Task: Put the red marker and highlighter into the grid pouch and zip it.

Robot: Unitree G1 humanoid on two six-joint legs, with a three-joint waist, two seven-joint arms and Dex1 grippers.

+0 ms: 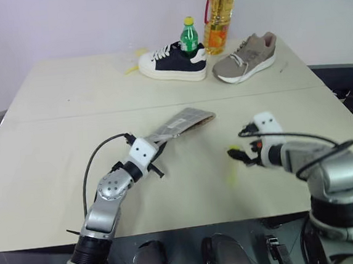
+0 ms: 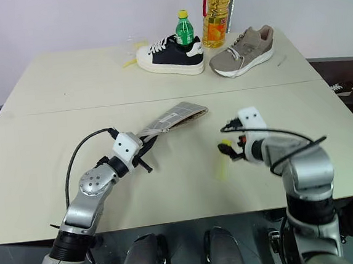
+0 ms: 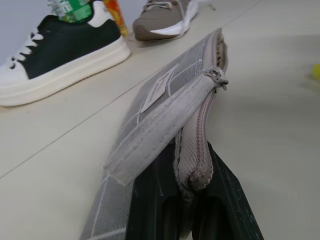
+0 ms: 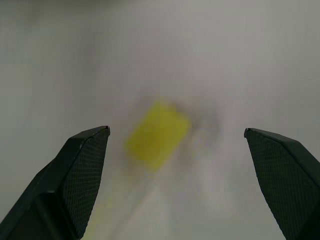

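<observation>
**Highlighter on the counter, pouch open**

The left end effector [image 1: 155, 153] is clamped on the near end of the grid pouch [image 1: 185, 121] and holds it a little up from the counter [image 1: 54, 149]. In the left wrist view the fabric sits tight between the two black fingers, and the zipper slider [image 3: 216, 76] is partway along, with the zipper edges apart at the far end. So the pouch is not zipped.

The right end effector [image 4: 177, 145] has its fingers wide apart and holds nothing. It points down at the highlighter [image 4: 157, 134], which lies on the counter just under it, between the fingers in the right wrist view. From the head views the highlighter [image 1: 232, 167] is well apart from the pouch.

I cannot find the red marker on the counter; maybe it is already inside the pouch, but I cannot tell.

My judgement: the task is about half done at most. The highlighter must be grasped, carried into the pouch, and then the zipper closed.
</observation>
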